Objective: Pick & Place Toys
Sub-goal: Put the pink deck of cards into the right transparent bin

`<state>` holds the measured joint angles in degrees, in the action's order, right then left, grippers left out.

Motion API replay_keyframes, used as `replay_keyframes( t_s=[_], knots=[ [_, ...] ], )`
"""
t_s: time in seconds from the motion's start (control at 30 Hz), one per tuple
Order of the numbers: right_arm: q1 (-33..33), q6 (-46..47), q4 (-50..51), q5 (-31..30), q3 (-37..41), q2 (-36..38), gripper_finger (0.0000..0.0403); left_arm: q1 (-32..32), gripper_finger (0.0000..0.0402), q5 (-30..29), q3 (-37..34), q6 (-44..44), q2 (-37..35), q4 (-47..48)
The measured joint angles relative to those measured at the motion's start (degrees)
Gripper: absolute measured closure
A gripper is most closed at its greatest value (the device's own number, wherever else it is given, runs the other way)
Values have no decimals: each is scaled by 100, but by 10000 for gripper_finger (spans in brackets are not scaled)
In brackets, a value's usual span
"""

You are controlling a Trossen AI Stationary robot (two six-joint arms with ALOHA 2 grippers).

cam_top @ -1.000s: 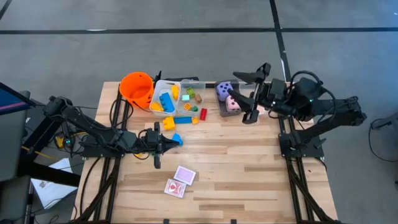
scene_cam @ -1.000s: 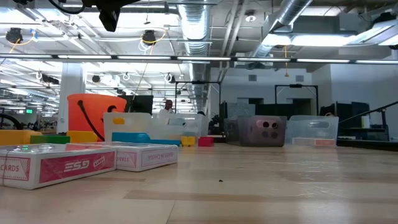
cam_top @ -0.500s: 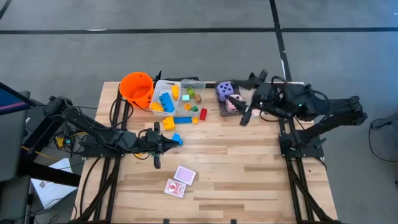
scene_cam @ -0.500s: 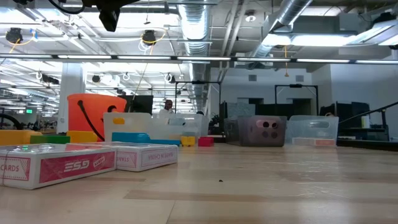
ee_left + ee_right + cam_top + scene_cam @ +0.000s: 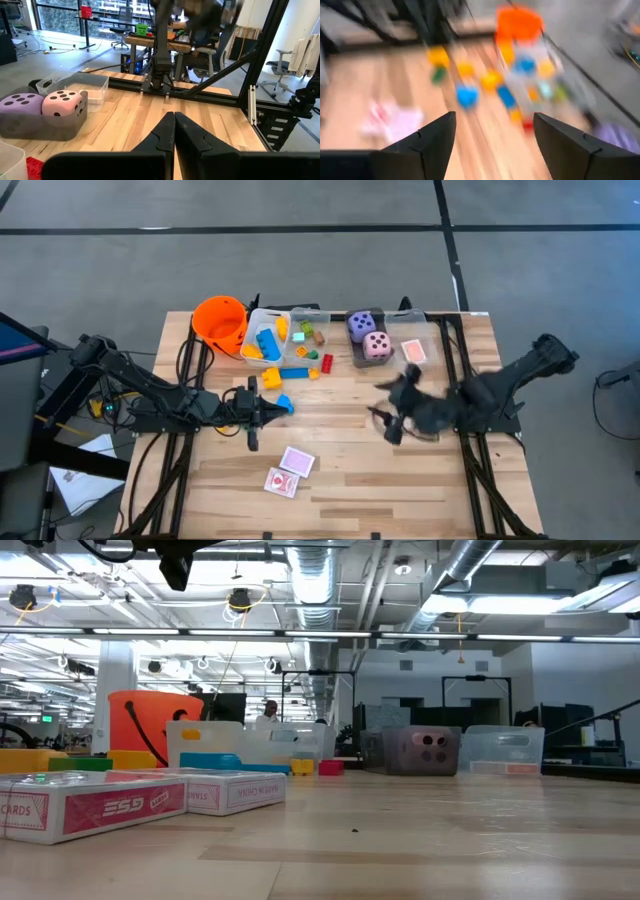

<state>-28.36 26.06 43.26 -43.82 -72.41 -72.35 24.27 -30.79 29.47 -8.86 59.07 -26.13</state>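
Wooden tabletop (image 5: pixel 420 480) carried everything. Nearest its front edge, at about 7 o'clock from centre, two red-patterned playing card packs (image 5: pixel 288 472) lay side by side. Just beyond them, the left hand (image 5: pixel 268 409) was raised at 9 o'clock, fingers pressed together and holding nothing, with a blue block (image 5: pixel 285 403) just beside its tip and a yellow block (image 5: pixel 271 379) near it. At 3 o'clock the right hand (image 5: pixel 392 415) hung over bare wood, fingers spread and empty. Farther back, at 12 o'clock, clear bins (image 5: pixel 290 315) held coloured blocks, a purple die (image 5: pixel 361 326) and a pink die (image 5: pixel 377 345); a card (image 5: pixel 412 352) lay in the bin at 1 o'clock. An orange bucket (image 5: pixel 220 321) stood at 11 o'clock.
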Motion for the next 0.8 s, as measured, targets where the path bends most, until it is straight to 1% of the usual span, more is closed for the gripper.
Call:
replay_keyframes(
  t_s=[0.07, 0.13, 0.2, 0.23, 0.27, 0.3, 0.37, 0.43, 0.5, 0.57, 0.7, 0.8],
  knots=[
    [-383, 1176, 660, -392, 521, -5, 143, 0, 402, 1, 0, 0, 0, 0],
    [-724, 2270, 843, -687, 1144, -3, 143, 0, 402, -1, 0, 0, 0, -2],
    [-1105, 2861, 350, -990, 1835, 27, 143, 0, 402, 1, 0, 0, 0, 0],
    [-1286, 2891, -154, -1155, 2185, 30, 143, 0, 402, 1, 0, 0, 0, 0],
    [-1435, 2691, -842, -1291, 2526, 18, 143, 0, 402, 1, 0, 0, 0, 0],
    [-1549, 2297, -1686, -1413, 2856, -22, 143, 0, 402, -1, 0, 0, 0, 0],
    [-1631, 1218, -3428, -1518, 3497, -142, 143, 0, 402, -1, -2, -62, 2, -73],
    [-1528, 40, -5075, -1473, 4069, -291, 143, 0, 402, 2, -2, -196, 2, -309],
    [-1312, -744, -6481, -1240, 4537, -459, 143, -1, 402, 2, -2, -232, 2, -546],
    [-1017, -1127, -7534, -833, 4945, -613, 143, 0, 402, 3, -2, -232, 2, -836],
    [-212, -1177, -9378, 274, 5522, -1136, 143, -2, 402, -1, -2, -232, 2, -1234],
    [321, -986, -10389, 1182, 5609, -1761, 143, -15, 402, -1, -2, -233, -2, -1524]
  ],
)
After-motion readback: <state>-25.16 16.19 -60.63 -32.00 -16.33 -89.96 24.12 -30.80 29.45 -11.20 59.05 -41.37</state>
